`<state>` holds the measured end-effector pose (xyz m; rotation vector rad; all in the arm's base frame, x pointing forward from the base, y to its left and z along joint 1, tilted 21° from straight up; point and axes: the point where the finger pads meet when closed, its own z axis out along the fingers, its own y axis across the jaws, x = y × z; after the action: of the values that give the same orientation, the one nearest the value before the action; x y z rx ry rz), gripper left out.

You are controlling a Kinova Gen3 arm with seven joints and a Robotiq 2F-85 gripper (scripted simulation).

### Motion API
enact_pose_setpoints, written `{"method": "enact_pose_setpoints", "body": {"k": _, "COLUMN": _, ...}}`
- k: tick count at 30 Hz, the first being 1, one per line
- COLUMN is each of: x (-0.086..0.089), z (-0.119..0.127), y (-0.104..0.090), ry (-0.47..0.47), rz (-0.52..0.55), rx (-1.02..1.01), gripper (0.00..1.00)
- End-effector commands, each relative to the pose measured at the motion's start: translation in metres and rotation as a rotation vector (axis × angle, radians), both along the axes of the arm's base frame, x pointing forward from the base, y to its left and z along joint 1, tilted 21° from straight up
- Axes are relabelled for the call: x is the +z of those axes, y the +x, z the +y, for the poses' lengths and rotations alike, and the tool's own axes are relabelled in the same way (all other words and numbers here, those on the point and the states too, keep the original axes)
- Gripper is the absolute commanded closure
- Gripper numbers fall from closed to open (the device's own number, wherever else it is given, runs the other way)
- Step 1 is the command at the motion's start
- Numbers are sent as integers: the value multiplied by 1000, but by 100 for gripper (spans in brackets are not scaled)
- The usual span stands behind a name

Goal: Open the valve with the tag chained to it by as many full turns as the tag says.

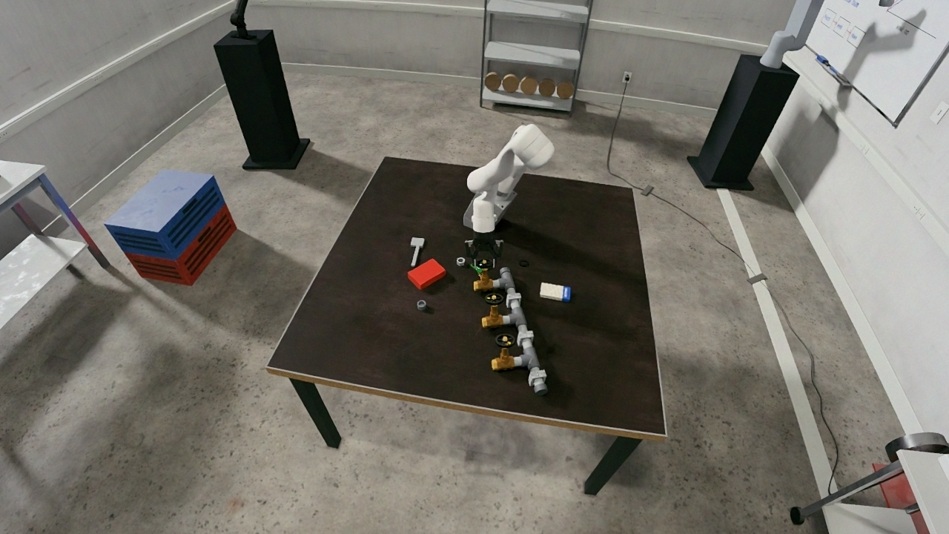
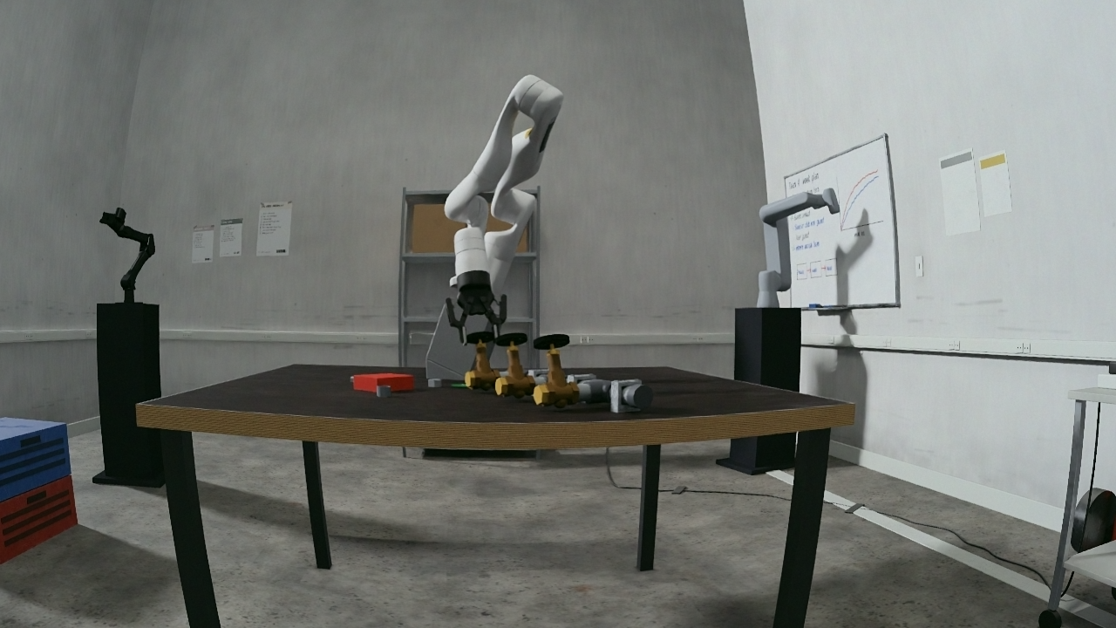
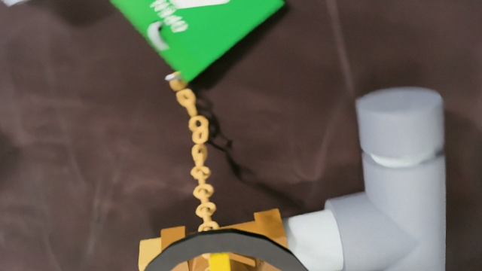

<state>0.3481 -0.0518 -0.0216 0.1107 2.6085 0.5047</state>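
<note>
grey concrete floor surrounds a dark-topped table, where three brass valves stand in a row along a grey pipe. the tagged valve is the one nearest the robot's base; its gold chain runs to a green tag lying on the tabletop, cut off by the wrist view's upper edge. above that valve, the gripper points down, fingers parted on opposite sides of the black handwheel; whether they touch its rim cannot be told. the middle valve and far valve stand apart from the gripper. a red block lies near a pale hammer.
</note>
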Motion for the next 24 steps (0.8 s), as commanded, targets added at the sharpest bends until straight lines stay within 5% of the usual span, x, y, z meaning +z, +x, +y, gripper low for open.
{"method": "enact_pose_setpoints", "body": {"k": 1, "x": 0, "z": 0, "y": 0, "ry": -84, "rz": -71, "rx": 130, "gripper": 31}}
{"method": "enact_pose_setpoints", "body": {"k": 24, "x": 0, "z": 0, "y": 0, "ry": -404, "rz": -291, "rx": 676, "gripper": 31}}
